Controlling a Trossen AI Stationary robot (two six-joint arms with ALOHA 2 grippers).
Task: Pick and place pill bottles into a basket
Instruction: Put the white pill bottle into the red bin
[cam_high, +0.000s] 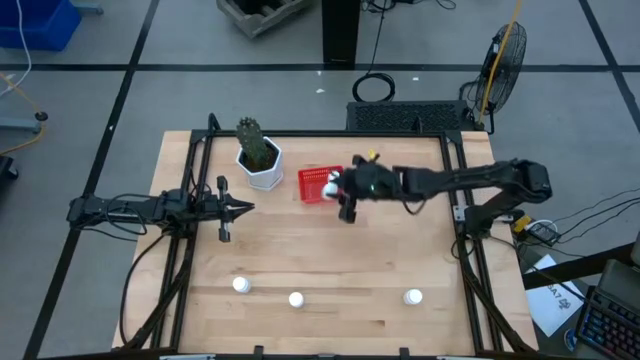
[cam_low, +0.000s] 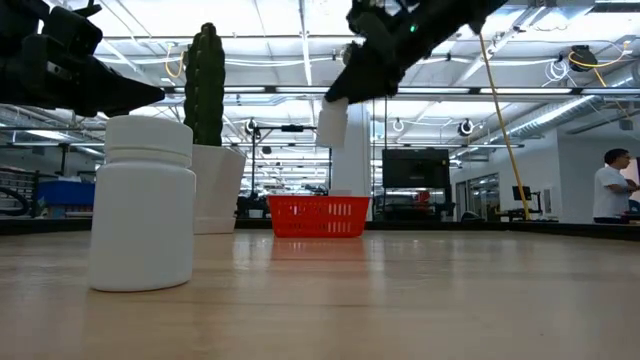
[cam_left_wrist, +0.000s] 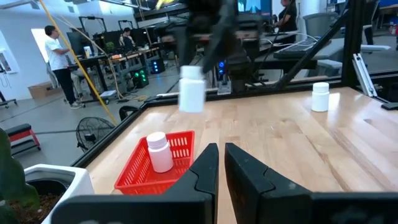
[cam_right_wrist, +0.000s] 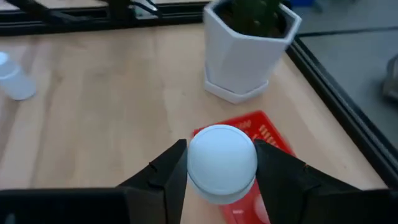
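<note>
The red mesh basket (cam_high: 316, 183) sits on the table by the white cactus pot, with one white pill bottle (cam_left_wrist: 159, 152) lying inside it. My right gripper (cam_high: 340, 191) reaches in from the table's right and is shut on another pill bottle (cam_low: 332, 122), held in the air close to the basket's right side. Three more bottles stand near the front edge (cam_high: 241, 285), (cam_high: 296, 298), (cam_high: 413, 296). My left gripper (cam_high: 244, 208) waits shut at the table's left, level, touching nothing. My right gripper pinches the bottle between its two fingers, one on each side of the round white cap end (cam_right_wrist: 222, 163). The fingers (cam_right_wrist: 169, 171) slant down from the table's right. The bottle hangs below them, roughly upright, lifted clear of table and basket.
A white hexagonal pot with a green cactus (cam_high: 262, 160) stands just left of the basket. A black frame rail (cam_high: 320, 133) runs around the tabletop. Bare wood lies in the table's middle (cam_high: 330, 250). People stand in the room beyond the table.
</note>
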